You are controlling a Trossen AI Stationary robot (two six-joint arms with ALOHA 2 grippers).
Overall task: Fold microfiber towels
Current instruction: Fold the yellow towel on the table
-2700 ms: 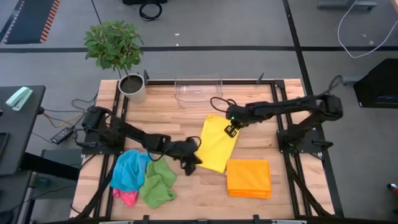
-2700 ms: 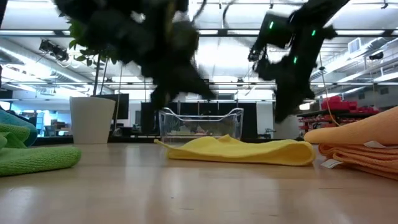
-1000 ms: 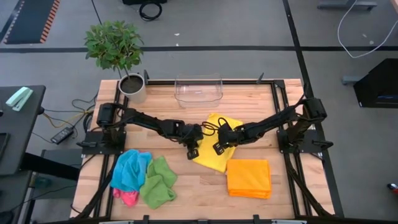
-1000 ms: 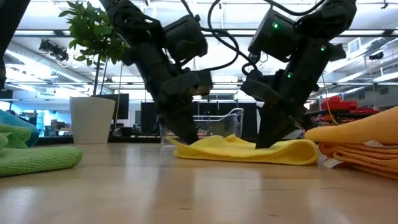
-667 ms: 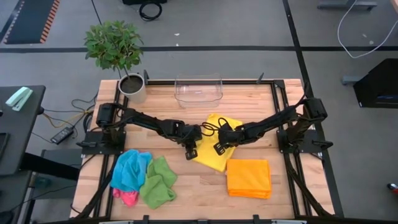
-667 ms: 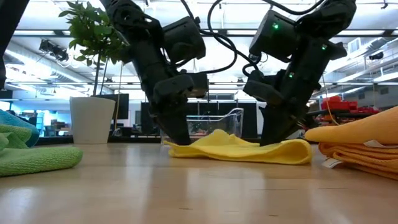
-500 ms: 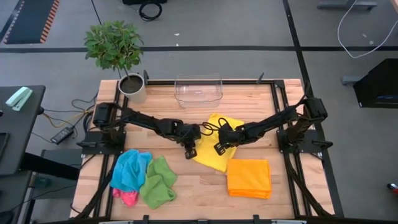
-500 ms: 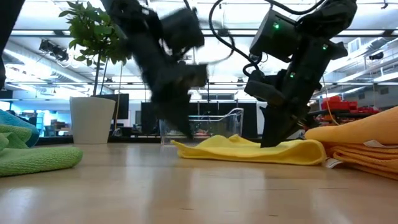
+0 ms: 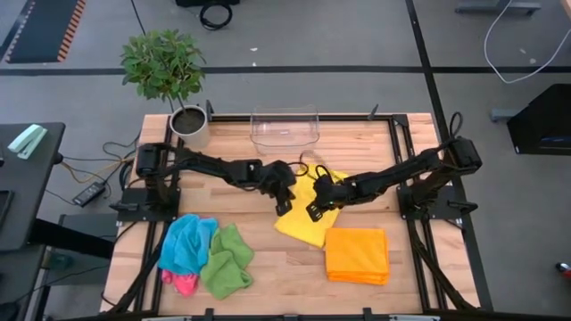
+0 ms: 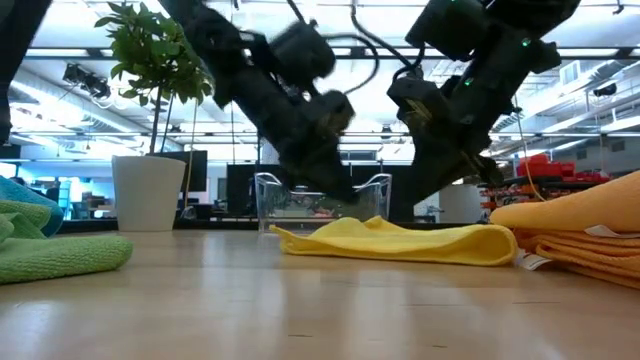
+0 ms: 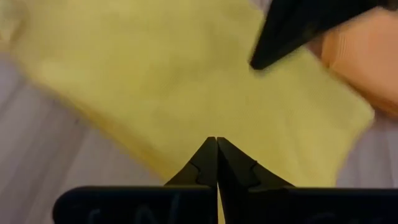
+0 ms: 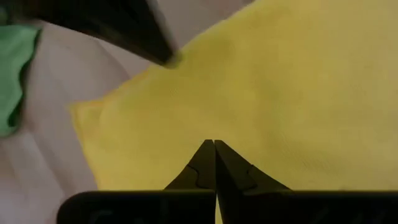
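Both grippers, left [image 9: 284, 203] and right [image 9: 314, 210], pinched together empty above yellow towel [image 9: 308, 218]; fold may bunch unevenly.

A large open robotics lab or workshop. A wooden surface [image 9: 241, 160] sits on a black metal frame over grey floor marked with dark tape lines. Beyond it, at 12 o'clock, are long ceiling strip lights [image 10: 90, 52], monitors and equipment racks.
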